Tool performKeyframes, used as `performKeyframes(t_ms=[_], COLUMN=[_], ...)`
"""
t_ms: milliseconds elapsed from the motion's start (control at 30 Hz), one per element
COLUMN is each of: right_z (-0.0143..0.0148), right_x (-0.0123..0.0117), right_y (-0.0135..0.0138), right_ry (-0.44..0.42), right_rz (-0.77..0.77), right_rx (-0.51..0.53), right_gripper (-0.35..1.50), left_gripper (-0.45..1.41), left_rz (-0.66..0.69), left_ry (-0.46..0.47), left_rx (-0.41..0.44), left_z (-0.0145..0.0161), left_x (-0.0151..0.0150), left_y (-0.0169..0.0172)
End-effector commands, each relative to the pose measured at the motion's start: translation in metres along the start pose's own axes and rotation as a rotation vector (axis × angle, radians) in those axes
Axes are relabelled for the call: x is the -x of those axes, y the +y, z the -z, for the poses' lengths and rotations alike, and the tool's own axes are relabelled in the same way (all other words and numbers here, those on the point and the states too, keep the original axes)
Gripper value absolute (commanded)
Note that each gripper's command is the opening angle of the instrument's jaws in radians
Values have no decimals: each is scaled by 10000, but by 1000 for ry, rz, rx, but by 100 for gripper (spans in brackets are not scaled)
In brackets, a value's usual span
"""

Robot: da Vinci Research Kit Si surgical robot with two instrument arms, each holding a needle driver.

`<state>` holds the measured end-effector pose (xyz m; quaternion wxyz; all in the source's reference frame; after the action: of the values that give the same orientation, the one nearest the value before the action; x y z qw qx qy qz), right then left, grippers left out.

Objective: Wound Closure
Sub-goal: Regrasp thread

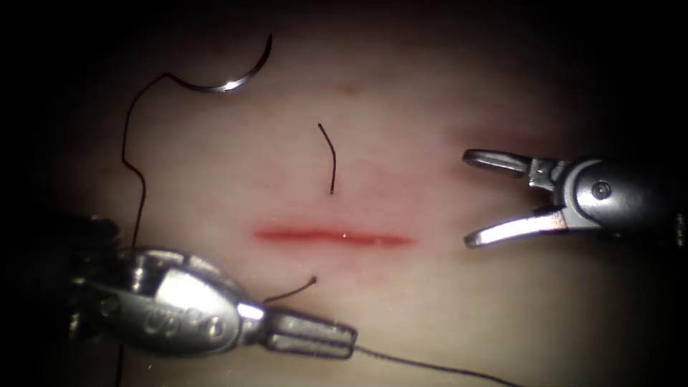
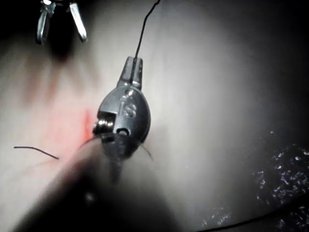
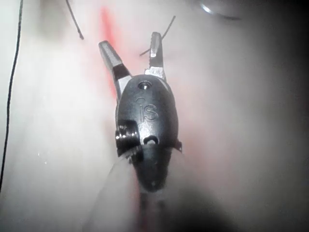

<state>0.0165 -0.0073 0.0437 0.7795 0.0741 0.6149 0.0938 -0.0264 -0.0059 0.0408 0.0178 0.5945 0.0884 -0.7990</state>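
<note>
Your left tool (image 1: 315, 337) sits nearest the endoscope, below the cut (image 1: 333, 236), with its jaws closed on the thread (image 1: 430, 365); the strand leaves the tips and runs away along the tissue (image 1: 444, 301) toward the right. In the left wrist view the same tool (image 2: 133, 70) pinches the thread (image 2: 145, 29) at its tips. A short thread end (image 1: 290, 290) rises from the tissue just beyond that tool, between it and the cut.

Your right tool (image 1: 469, 201) waits to the right of the cut's end, jaws spread wide and holding nothing. The right wrist view shows those jaws (image 3: 130, 48) parted over the tissue, with the red cut (image 3: 107, 26) just ahead of them.

Beyond the cut, a second thread end (image 1: 331, 161) stands out of the tissue. Farthest from both tools, the needle (image 1: 229, 79) lies free on the tissue's surface, up and to the left, held by neither tool and not in the tissue. Its thread trails from its left end down toward your left tool. Red fluid (image 1: 387, 204) stains the tissue around the cut.
</note>
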Motion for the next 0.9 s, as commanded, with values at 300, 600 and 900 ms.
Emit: performKeyframes(t_ms=[300, 600, 900], right_z=[-93, -143, -158], right_x=[-3, 1, 2], right_y=[-51, -64, -73], right_ry=[86, 58, 97], right_rz=[61, 101, 128], right_rx=[-109, -162, -214], right_gripper=[104, 104, 32], left_gripper=[-45, -45, -45], left_rz=[51, 43, 43], left_ry=[-92, -109, -118], left_rx=[4, 28, 34], left_z=[-9, -4, -8], left_x=[-7, -6, -4], left_y=[11, 13, 11])
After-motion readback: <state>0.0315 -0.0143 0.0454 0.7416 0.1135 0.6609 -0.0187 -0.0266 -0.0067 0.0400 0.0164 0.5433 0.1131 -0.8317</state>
